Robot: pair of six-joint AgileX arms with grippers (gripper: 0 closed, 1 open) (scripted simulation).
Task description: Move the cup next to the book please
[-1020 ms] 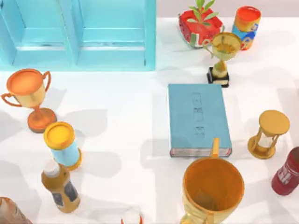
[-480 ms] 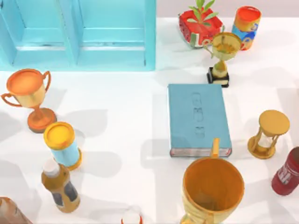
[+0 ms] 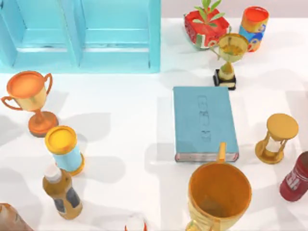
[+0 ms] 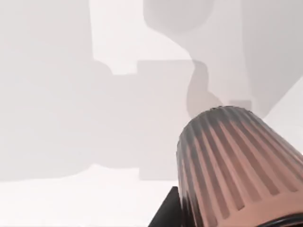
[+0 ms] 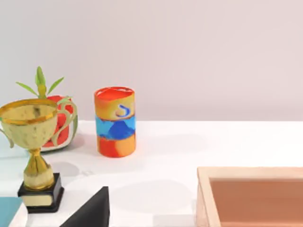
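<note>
while i've been watching from above over the last second, hardly anything on the bench [image 3: 125, 120] has moved: the book [image 3: 204, 122] lies flat right of centre exactly where it was, and the big orange mug [image 3: 219, 195] in front of its page edges and the gold trophy [image 3: 230, 55] behind it are just as before. the one small change is a red-and-white shape [image 3: 135, 224] at the near edge, which has shifted a little; i can't say what it is.

the cup [image 4: 236, 165] is seen from the left wrist, very close and tilted, its ribbed side pressed against a dark part of the left tool [image 4: 166, 212], with bare white bench and soft shadows behind it. whether that tool is pinching the cup or merely beside it i cannot tell. the right tool [image 5: 90, 210] looks towards the trophy and a striped can [image 5: 115, 121] at the back, seemingly idle; its state i cannot tell either.

to my eye this means the job is far from finished: the cup is with the left arm but nowhere beside the book yet. the open stretch of bench on the book's left looks the easiest landing spot, since the mug, the trophy and the hourglass [image 3: 276, 138] crowd the other sides.
</note>
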